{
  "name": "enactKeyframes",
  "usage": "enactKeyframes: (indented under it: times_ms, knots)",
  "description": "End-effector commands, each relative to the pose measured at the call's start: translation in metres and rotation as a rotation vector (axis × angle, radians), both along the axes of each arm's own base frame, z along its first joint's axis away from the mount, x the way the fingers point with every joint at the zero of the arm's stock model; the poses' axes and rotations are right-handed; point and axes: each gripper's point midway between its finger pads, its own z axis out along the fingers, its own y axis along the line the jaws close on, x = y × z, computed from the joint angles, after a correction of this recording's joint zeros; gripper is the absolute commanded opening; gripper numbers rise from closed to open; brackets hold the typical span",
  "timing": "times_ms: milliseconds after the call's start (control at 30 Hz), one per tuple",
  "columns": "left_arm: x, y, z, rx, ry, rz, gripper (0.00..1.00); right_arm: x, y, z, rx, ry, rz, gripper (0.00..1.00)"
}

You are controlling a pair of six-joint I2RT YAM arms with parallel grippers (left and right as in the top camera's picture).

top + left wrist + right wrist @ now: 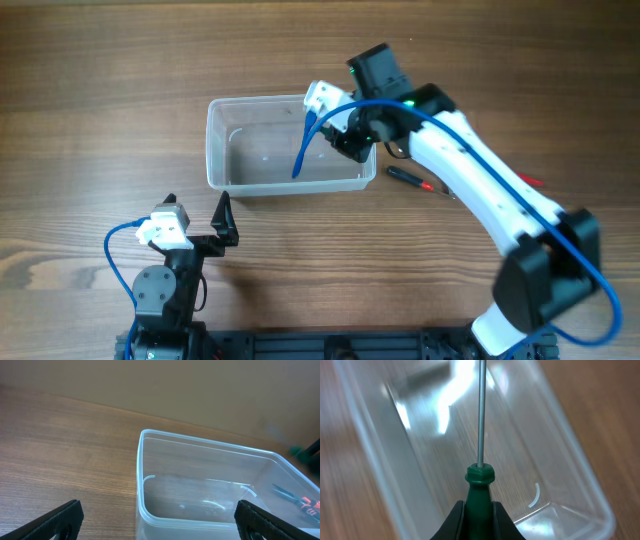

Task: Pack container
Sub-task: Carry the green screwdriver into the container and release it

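Observation:
The clear plastic container (216,150) stands at the table's middle with nothing lying in it. My right gripper (350,135) hangs over its right end, shut on a green-handled screwdriver (479,485). In the right wrist view the jaws (479,510) clamp the handle and the metal shaft points down into the container (370,445). My left gripper (197,212) is open and empty, on the near side of the container's left corner. In the left wrist view its jaws (160,520) frame the container's near corner (141,485).
A small red-and-black hand tool (410,180) lies on the wooden table just right of the container; it also shows through the container wall in the left wrist view (300,501). A bit of red (530,182) shows beside the right arm.

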Motion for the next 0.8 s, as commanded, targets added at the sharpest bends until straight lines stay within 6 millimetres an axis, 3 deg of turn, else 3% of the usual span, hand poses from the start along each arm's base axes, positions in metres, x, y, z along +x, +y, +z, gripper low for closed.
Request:
enactKeyframes:
  times_ms: [0,133,167,233,300,333,400,500,567,667,767]
  knots:
    - [0.0,0.002,-0.002,-0.008,0.004,0.01,1.0,0.014,-0.008,-0.043,-0.12,-0.023,0.071,0.04]
    - [0.0,0.002,-0.002,-0.008,0.004,0.01,1.0,0.02,-0.005,-0.071,-0.134,0.009,0.07,0.06]
    - [0.0,0.002,-0.002,-0.008,0.004,0.01,1.0,0.02,-0.005,-0.074,-0.136,0.015,0.069,0.15]
    - [0.0,0.002,-0.002,-0.008,0.004,0.01,1.0,0.02,-0.005,-0.076,-0.133,0.026,0.05,0.45]
    - [0.0,0.002,-0.002,-0.008,0.004,0.01,1.0,0.021,-0.005,-0.071,-0.121,0.027,0.02,0.54]
    - [0.0,0.002,-0.002,-0.008,0.004,0.01,1.0,0.022,-0.005,-0.068,-0.117,0.021,0.008,0.66]
    - [0.0,0.002,-0.002,-0.008,0.004,0.01,1.0,0.03,-0.008,-0.056,-0.118,-0.008,-0.046,0.79]
    - [0.0,0.002,-0.002,-0.008,0.004,0.01,1.0,0.044,-0.013,-0.025,-0.106,-0.067,-0.152,0.81]
    - [0.0,0.002,-0.002,-0.008,0.004,0.01,1.0,0.052,-0.021,0.012,-0.081,-0.12,-0.266,0.81]
    - [0.0,0.002,-0.002,-0.008,0.004,0.01,1.0,0.062,-0.048,0.074,-0.027,-0.214,-0.458,0.89]
    - [0.0,0.002,-0.002,-0.008,0.004,0.01,1.0,0.062,-0.09,0.125,0.009,-0.3,-0.598,0.93]
